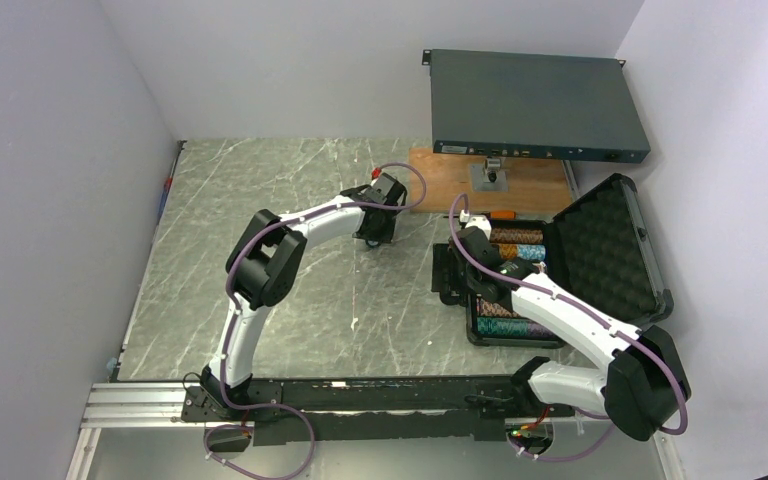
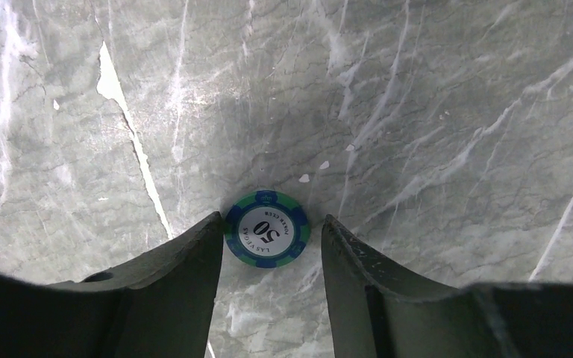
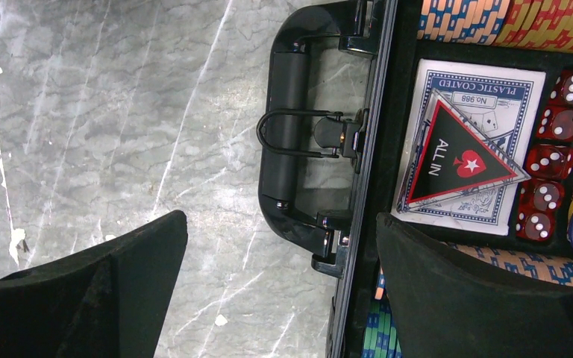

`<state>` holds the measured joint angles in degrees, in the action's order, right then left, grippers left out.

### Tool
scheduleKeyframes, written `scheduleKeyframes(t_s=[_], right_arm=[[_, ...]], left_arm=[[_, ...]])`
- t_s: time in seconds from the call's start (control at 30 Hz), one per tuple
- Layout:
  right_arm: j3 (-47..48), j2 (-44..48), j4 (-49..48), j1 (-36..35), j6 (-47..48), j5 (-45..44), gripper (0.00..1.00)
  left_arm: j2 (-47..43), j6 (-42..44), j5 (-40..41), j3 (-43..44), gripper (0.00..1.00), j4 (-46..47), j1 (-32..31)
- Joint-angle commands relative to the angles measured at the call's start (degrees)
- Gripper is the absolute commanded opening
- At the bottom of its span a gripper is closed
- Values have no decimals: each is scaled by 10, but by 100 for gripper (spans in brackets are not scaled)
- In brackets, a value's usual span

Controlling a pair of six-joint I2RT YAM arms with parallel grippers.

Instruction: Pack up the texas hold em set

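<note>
One marble counter (image 1: 260, 200) carries one dark flat box (image 1: 530, 105) at the back and one open case (image 1: 610, 250) at the right (lid leaning back). Two claws, both spread apart: the right claw (image 3: 280, 220) hangs over the case's handle edge, and the left claw (image 2: 272, 222) straddles one loose blue-green chip (image 2: 266, 229) on the counter, not clamped. In the case lie two decks (image 3: 485, 78), one triangle (image 3: 459, 164) on top of one of them, and five red dice (image 3: 559, 123).

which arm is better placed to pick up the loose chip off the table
Left. The left gripper is down over the chip, a finger on either side of it, jaws open. The right gripper hangs open over the case handle, away from that chip.
</note>
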<state>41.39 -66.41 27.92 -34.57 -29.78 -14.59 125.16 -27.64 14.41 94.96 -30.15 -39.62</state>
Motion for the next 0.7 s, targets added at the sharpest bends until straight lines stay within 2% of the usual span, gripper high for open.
scheduleKeyframes(t_s=[0.0,0.17,0.37,0.67], right_arm=[[-2,4,-14,1,-3,0,98],[-3,6,-13,1,-3,-1,98],[-5,7,-13,1,-4,1,98],[-5,17,-9,1,-3,-3,98]], left_arm=[[5,5,-3,-2,53,-50,-6],[2,12,5,-3,55,-53,-10],[7,12,10,2,51,-60,-12],[-7,24,13,-18,39,-40,-13]])
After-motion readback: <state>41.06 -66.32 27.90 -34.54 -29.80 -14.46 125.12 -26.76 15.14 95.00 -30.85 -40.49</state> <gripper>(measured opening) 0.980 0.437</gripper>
